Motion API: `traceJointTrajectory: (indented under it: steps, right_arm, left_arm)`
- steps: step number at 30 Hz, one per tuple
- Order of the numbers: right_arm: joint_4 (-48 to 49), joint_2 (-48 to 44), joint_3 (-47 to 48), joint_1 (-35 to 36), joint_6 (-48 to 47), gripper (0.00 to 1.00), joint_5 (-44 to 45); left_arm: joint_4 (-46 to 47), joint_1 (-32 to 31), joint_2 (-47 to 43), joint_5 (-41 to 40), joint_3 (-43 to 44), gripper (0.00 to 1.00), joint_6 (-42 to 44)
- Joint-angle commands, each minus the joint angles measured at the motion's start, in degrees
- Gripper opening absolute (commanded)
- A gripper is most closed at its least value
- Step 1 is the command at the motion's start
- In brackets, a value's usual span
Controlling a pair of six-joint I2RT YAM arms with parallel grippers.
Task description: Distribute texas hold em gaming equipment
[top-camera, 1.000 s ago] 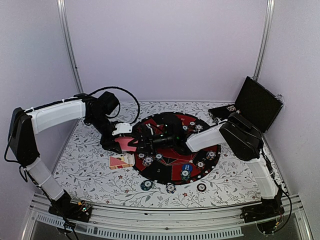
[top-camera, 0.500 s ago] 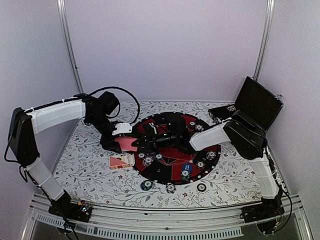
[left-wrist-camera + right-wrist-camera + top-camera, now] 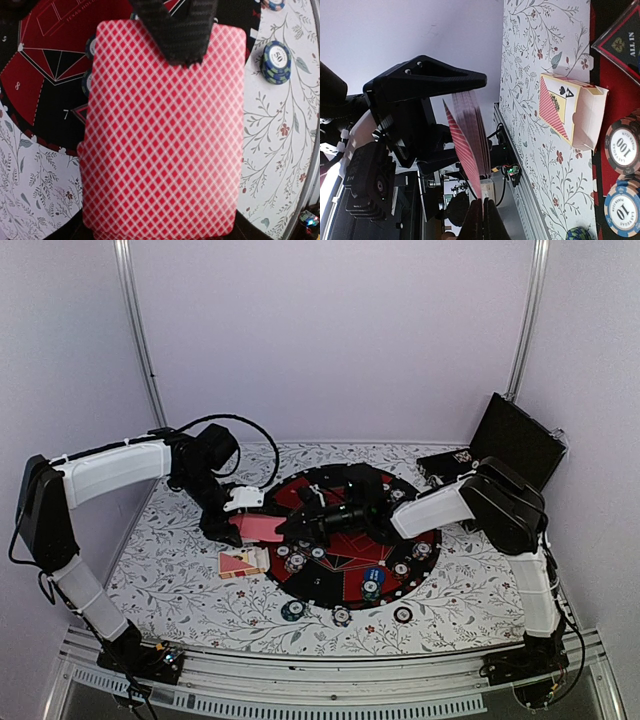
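Floral-print table (image 3: 170, 585), one round red-and-black mat (image 3: 340, 585) at centre: the left gripper (image 3: 248, 520) clamps one deck of red-backed playing cards (image 3: 467, 135) above the mat's left rim, while the right gripper (image 3: 482, 220) is pinched shut on its top card (image 3: 165, 150). One opened card box (image 3: 243, 562) and stacks of poker chips (image 3: 292, 610) lie off the mat.
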Motion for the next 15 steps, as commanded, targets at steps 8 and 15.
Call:
traceJointTrajectory:
  steps: [8,15]
  right_arm:
    - [-3.4,-8.8,-8.2,-7.7,-4.3,0.00,-1.5]
    - [-12.1,-5.9,-0.8,-12.1,-9.2,0.00,-1.8]
  left_arm:
    - [-0.7,0.9,-0.6,-0.4,-0.9,0.34,-0.2]
    - [-1.4,0.9,-0.8,-0.3,-1.0,0.33,-0.6]
